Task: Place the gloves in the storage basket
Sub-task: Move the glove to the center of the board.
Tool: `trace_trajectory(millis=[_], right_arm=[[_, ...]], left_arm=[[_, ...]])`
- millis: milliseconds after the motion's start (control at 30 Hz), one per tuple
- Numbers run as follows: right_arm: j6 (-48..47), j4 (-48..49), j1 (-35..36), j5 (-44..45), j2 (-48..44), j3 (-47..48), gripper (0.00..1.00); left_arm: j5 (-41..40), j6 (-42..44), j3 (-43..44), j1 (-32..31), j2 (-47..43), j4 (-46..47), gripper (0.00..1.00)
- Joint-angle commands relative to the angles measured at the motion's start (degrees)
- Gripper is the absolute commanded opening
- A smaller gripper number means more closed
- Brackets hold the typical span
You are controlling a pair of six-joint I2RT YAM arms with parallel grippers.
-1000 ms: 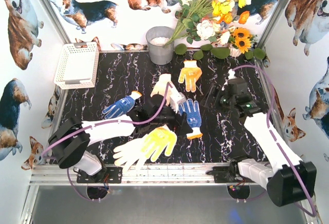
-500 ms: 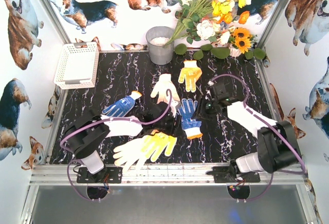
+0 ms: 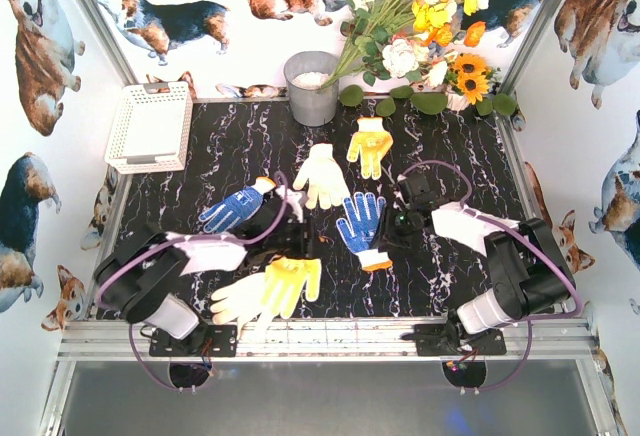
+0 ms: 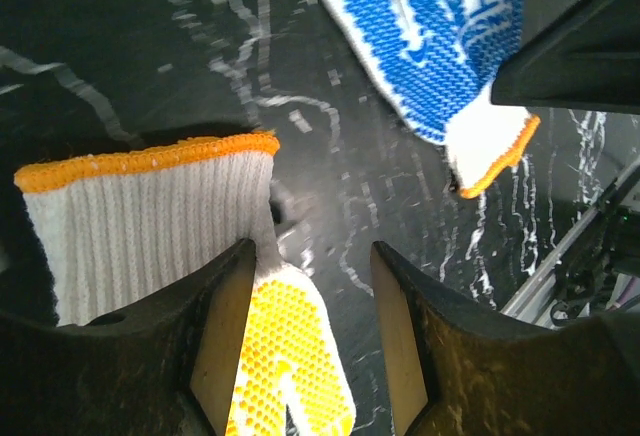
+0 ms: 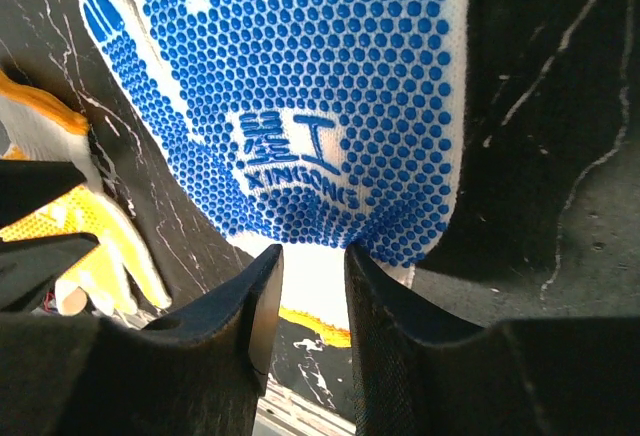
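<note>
The white storage basket stands at the table's far left. Several gloves lie on the black marble top: a white glove, a yellow glove and a blue glove with a white cuff. My left gripper is closed down astride the yellow-dotted glove just below its orange-edged cuff; a strip of table shows by the right finger. A second white glove lies under it. My right gripper is shut on the blue-dotted glove where the palm meets the cuff.
A grey metal bucket stands at the back centre, with a bunch of flowers and leaves to its right. Frame posts and corgi-print walls close in the table. The two grippers work close together near the table's middle.
Both grippers came down and closed. The left arm drew back left, and the yellow-dotted and white gloves slid left with it. The blue-dotted glove turned and shifted left.
</note>
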Motion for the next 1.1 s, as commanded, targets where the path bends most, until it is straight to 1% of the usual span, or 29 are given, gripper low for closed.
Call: trace_trajectory(millis=[0,200,367,533,700,800,867,933,1000,1067], right_arm=[[0.5,2.5,1.9,-0.8,1.3,-0.8,0.34],[3.3,3.4,7.5,-2.5,2.3,-1.6,0.34],[5.6,3.7,12.0,-3.0,3.1,-1.3,0.33],[6.5,2.2,15.5,-2.6,2.8,-1.2,0.32],[7.7,0.2,17.6,-1.9,0.3,-1.6,0.32],[8.7,-0.4,18.8,-1.6,-1.4,-1.4,0.32],[8.9,-2.1,19.0,-0.9,-2.9,-0.4,0.33],[8.7,-4.1,19.0,0.4,-5.2,1.4,0.36],[8.2,-6.2,19.0,2.4,-7.9,4.0,0.45],[7.7,-7.9,19.0,4.6,-10.4,6.3,0.52]], left_arm=[[-4.5,0.7,-6.4,4.0,-4.3,-12.8,0.47],[-8.4,3.5,-11.1,10.8,-16.5,-23.0,0.5],[-9.7,6.6,-10.5,15.9,-23.9,-28.9,0.54],[-6.7,8.3,-7.9,18.9,-24.9,-29.8,0.57],[-5.0,8.9,-4.6,20.2,-24.9,-30.3,0.63],[-5.4,9.8,-1.3,21.6,-25.1,-31.6,0.68],[-7.1,10.3,1.3,22.9,-25.1,-32.1,0.72],[-10.3,9.9,3.4,24.0,-24.9,-32.0,0.75],[-12.5,8.6,5.4,25.0,-23.9,-30.6,0.79],[-14.0,4.9,6.5,25.7,-21.8,-27.8,0.83]])
